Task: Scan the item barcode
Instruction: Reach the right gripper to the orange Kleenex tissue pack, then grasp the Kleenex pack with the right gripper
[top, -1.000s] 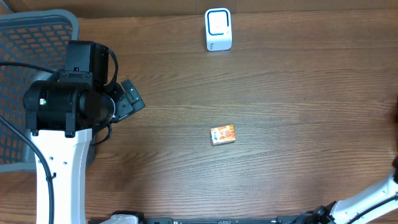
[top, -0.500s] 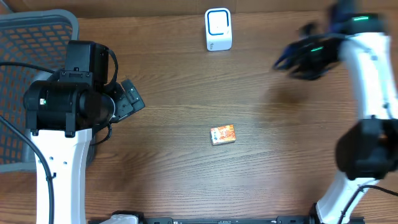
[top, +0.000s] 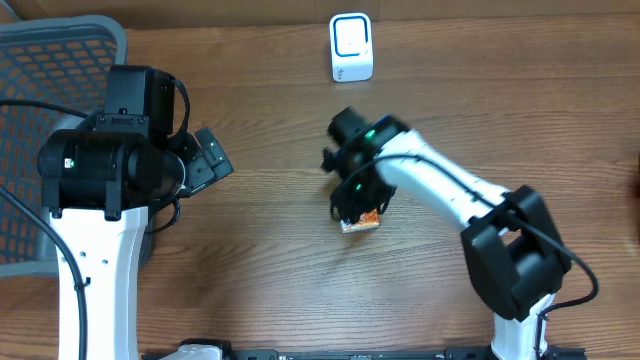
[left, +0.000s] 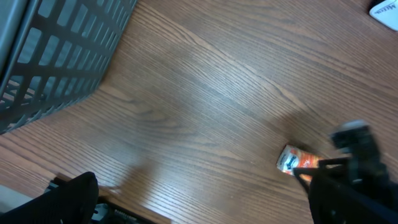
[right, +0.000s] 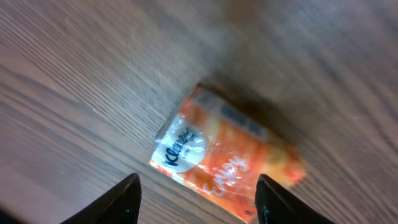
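You have the tissue pack (top: 362, 219) on the table (top: 500, 110); scanner (top: 351, 47) at its twelve o'clock, basket (top: 60, 40) at ten, right gripper (right: 198, 194) directly above.

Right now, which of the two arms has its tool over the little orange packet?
The right arm's tool, open and poised above the orange Kleenex tissue packet. The left tool sits far off beside the grey mesh basket.

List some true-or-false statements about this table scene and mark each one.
1. The right gripper hovers open over the orange tissue pack. True.
2. The pack is lifted off the table. False: it lies flat on the wood.
3. The white scanner stands apart from the pack. True.
4. The left gripper holds the pack. False: it is open and empty, beside the grey basket.
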